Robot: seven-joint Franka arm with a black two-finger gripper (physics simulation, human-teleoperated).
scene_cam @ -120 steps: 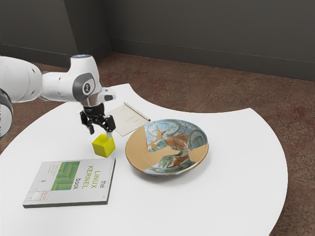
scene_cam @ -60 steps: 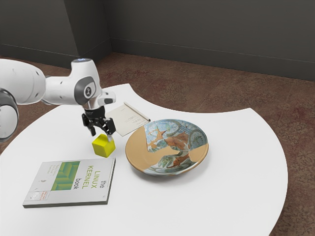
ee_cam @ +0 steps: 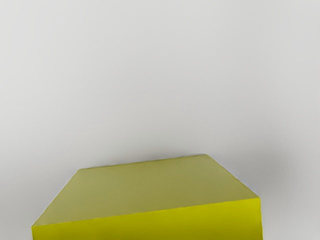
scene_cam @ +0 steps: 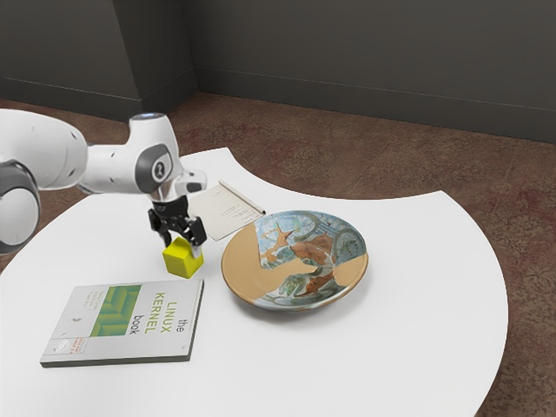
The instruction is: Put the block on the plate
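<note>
Tool (scene_cam: 182, 244) lower, downturned and splayed, at the block (scene_cam: 182, 263).

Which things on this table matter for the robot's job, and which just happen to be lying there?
Part of the job:
yellow block
painted plate
claw, open at the block

Just lying about:
Linux Kernel book
notepad
pen along the notepad's edge

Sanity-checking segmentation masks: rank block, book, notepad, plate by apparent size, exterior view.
Largest to smallest:
- Plate and book: too alike to rank; the book also lies nearer the camera
- Notepad
- Yellow block
</note>
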